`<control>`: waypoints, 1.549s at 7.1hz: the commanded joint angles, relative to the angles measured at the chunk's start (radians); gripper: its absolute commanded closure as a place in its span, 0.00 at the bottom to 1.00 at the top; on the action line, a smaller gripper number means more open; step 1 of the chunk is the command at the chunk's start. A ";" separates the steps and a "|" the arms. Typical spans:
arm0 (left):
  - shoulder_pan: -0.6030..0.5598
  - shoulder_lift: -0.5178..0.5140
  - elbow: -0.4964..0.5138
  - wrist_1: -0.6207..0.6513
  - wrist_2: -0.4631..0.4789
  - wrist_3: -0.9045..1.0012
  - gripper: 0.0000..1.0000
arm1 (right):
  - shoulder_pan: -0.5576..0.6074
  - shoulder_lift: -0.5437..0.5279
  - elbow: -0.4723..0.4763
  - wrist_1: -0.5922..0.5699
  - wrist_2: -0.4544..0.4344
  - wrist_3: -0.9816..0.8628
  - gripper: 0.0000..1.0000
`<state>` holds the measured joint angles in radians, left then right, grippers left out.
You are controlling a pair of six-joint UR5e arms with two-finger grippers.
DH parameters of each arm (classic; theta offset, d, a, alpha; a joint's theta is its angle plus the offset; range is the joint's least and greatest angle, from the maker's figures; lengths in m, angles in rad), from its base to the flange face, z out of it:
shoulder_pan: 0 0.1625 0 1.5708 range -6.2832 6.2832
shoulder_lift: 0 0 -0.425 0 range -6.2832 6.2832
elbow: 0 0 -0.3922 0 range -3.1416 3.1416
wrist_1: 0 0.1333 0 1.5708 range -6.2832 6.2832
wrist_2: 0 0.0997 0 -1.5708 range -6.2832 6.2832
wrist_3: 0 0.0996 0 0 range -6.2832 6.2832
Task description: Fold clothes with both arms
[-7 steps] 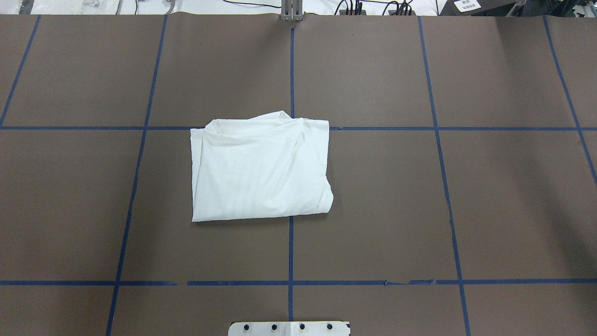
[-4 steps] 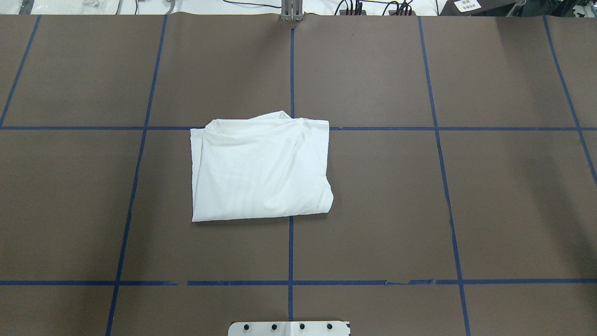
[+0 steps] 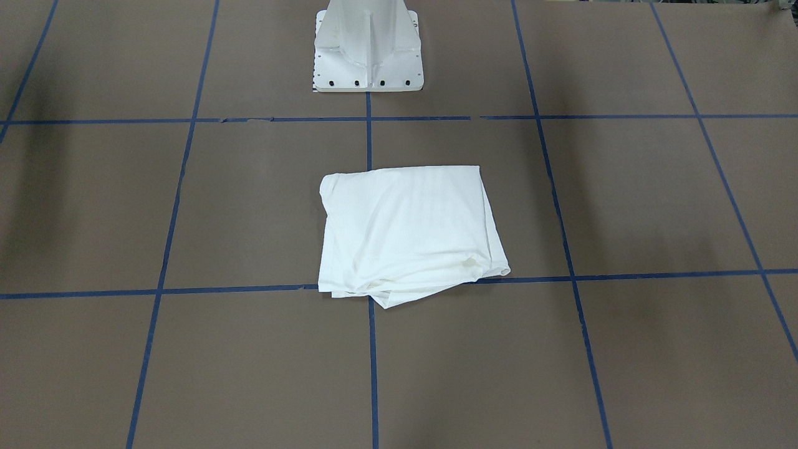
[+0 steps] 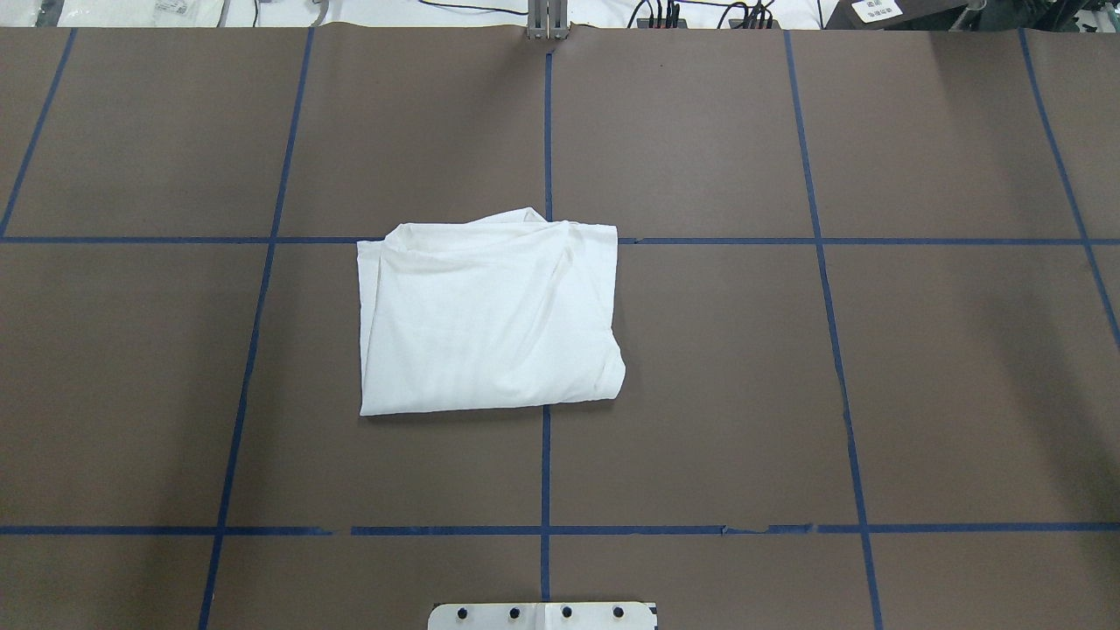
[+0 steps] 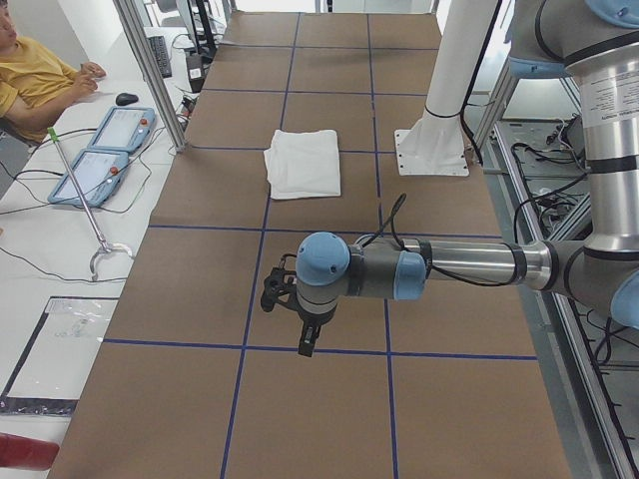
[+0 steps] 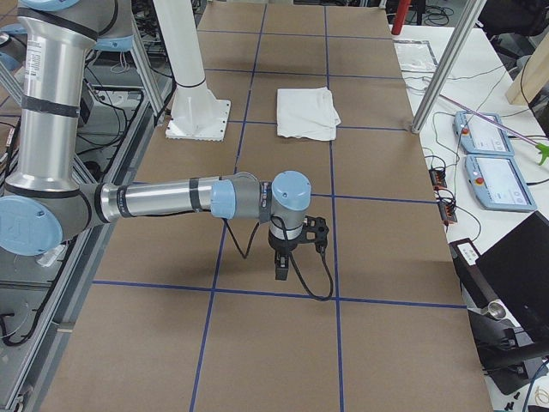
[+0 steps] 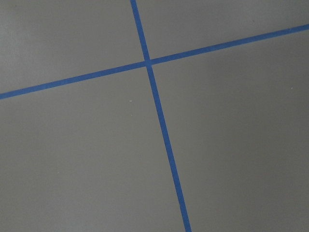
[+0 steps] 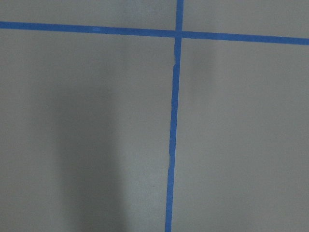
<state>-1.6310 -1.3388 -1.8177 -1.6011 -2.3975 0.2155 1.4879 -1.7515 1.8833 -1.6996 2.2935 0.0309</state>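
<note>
The white T-shirt (image 4: 490,319) lies folded into a rough rectangle at the middle of the brown table, with loose layered edges on its far side. It also shows in the front view (image 3: 408,234), left side view (image 5: 304,162) and right side view (image 6: 306,112). No text block, collar or label shows. The left gripper (image 5: 308,339) hangs over bare table far from the shirt, seen only in the left side view. The right gripper (image 6: 280,264) hangs likewise at the other end. I cannot tell whether either is open or shut. Both wrist views show only table and blue tape.
The white metal pedestal base (image 3: 368,68) stands at the robot's edge of the table, also in the overhead view (image 4: 542,616). Blue tape lines (image 4: 546,464) grid the brown table. Two teach pendants (image 5: 105,150) and a seated person (image 5: 35,80) are beyond the far edge.
</note>
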 commanded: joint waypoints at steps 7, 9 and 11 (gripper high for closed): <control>-0.003 0.000 -0.006 -0.005 0.058 -0.001 0.00 | 0.012 -0.008 -0.003 0.000 -0.002 0.004 0.00; -0.007 0.000 -0.020 -0.003 0.058 -0.001 0.00 | 0.012 -0.008 -0.003 0.000 -0.002 0.004 0.00; -0.007 0.001 -0.020 -0.003 0.058 -0.001 0.00 | 0.012 -0.010 -0.007 0.000 -0.002 0.006 0.00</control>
<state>-1.6377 -1.3383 -1.8371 -1.6046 -2.3396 0.2148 1.5002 -1.7599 1.8783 -1.6996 2.2916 0.0361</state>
